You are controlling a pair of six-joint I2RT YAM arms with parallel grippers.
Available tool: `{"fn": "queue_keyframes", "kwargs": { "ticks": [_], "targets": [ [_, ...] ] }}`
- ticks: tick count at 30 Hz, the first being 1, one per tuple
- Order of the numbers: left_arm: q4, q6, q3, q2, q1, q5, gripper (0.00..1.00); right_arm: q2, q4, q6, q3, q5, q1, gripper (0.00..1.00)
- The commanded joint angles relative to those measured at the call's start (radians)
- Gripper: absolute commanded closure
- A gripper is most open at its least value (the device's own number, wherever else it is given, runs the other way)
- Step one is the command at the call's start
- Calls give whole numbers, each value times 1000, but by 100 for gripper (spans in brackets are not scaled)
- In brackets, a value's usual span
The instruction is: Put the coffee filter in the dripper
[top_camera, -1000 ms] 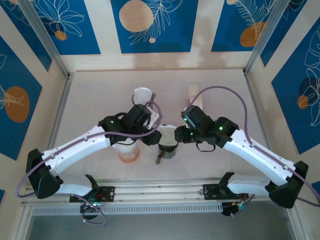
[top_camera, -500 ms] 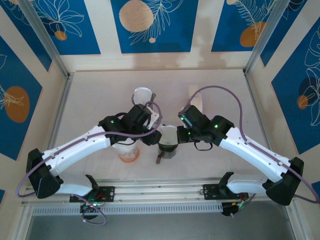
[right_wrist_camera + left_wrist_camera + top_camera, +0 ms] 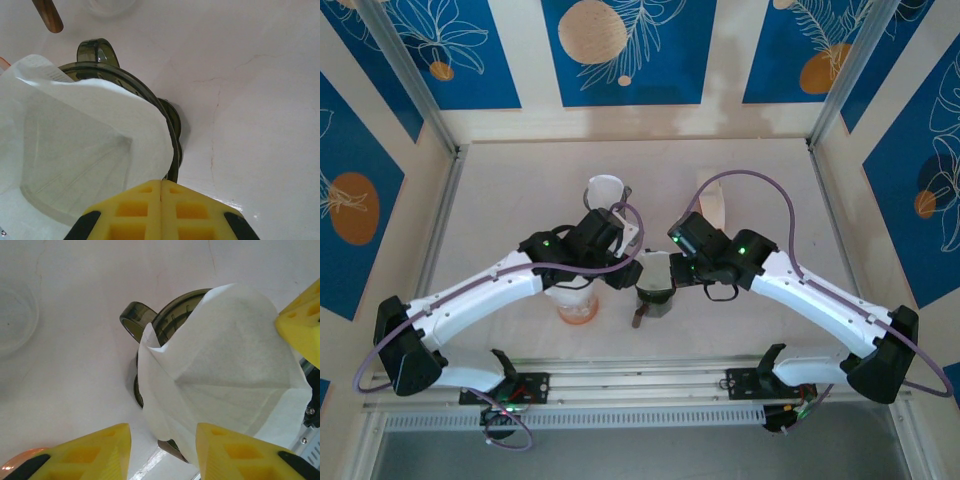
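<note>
A white paper coffee filter (image 3: 655, 266) stands opened as a cone in the dark olive dripper (image 3: 656, 300) at the table's near middle. From the left wrist the filter (image 3: 225, 355) leans out over the dripper (image 3: 134, 320), whose handle points away. My left gripper (image 3: 162, 440) is open beside the filter's lower edge, with a gap on its left side. My right gripper (image 3: 161, 182) is shut, its tips at the filter (image 3: 75, 140) edge over the dripper rim (image 3: 172, 135); the paper's edge is most likely pinched between them. In the top view both grippers, left (image 3: 628, 272) and right (image 3: 672, 268), flank the dripper.
An orange-bottomed glass vessel (image 3: 577, 305) stands under my left arm. A white cup (image 3: 605, 190) is behind it and a tan upright piece (image 3: 712, 200) behind my right wrist. A brown stick (image 3: 638, 318) lies by the dripper. Walls enclose the table.
My right gripper has closed and moved left, up to the filter's edge. The left arm has stayed where it was.
</note>
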Motion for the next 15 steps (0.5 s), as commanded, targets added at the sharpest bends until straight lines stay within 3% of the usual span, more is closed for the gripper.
{"fn": "queue_keyframes", "kwargs": {
  "ticks": [1, 7, 11, 15],
  "targets": [
    [-18, 13, 15, -3, -10, -43, 62, 4, -26, -8, 29, 19, 10, 96],
    [-34, 17, 10, -6, -10, -61, 65, 3, -30, -3, 39, 29, 13, 92],
    [-28, 17, 8, -11, -10, -48, 65, -2, -36, -4, 61, 78, 29, 54],
    [-22, 16, 2, -8, -10, -44, 64, 25, -3, -15, 71, 35, 20, 42]
  ]
}}
